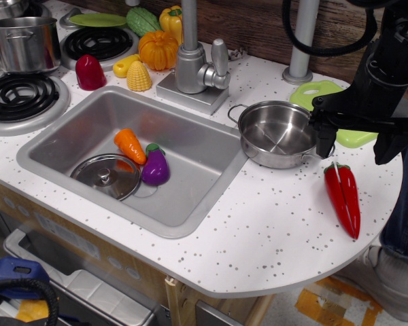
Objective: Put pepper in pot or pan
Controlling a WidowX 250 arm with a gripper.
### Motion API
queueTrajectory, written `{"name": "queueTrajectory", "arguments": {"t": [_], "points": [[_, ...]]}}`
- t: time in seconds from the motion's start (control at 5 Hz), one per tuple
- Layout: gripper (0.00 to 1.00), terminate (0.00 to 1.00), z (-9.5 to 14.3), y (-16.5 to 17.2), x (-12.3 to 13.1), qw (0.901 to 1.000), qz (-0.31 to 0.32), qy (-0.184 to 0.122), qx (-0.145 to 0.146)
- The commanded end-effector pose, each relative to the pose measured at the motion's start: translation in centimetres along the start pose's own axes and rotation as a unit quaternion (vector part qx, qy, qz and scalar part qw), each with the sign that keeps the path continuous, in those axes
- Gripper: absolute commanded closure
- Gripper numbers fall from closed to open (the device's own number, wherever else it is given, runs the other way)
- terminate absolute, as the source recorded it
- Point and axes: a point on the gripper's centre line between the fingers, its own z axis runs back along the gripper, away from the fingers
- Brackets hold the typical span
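I am seeing the red chili pepper (344, 199) lying on the speckled worktop (272, 231), just right of the shallow steel pot (277, 134). My gripper (353, 139) is hovering above it, jaws spread, holding nothing.

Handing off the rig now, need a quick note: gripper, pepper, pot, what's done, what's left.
Gripper: open, empty, hanging above the counter beside the pot's right rim, above the pepper's stem end.
Pepper: lying flat on the counter, right of the pot, untouched.
Pot: upright and empty, between the sink and the green cutting board.
Done: nothing placed yet.
Left: lower onto the pepper, grasp, lift, drop it into the pot.
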Motion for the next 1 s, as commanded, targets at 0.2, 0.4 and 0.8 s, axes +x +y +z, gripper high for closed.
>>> {"name": "queueTrajectory", "arguments": {"t": [0.2, 0.4, 0.8], "points": [[0.0, 0.0, -1.5, 0.2, 0.0, 0.9998, 0.006, -0.01, -0.014], [0.0, 0.0, -3.1, 0.4, -0.2, 0.9994, 0.014, -0.016, -0.026], [0.0, 0.0, -4.8, 0.3, -0.3, 0.9986, 0.026, -0.029, -0.037]]}}
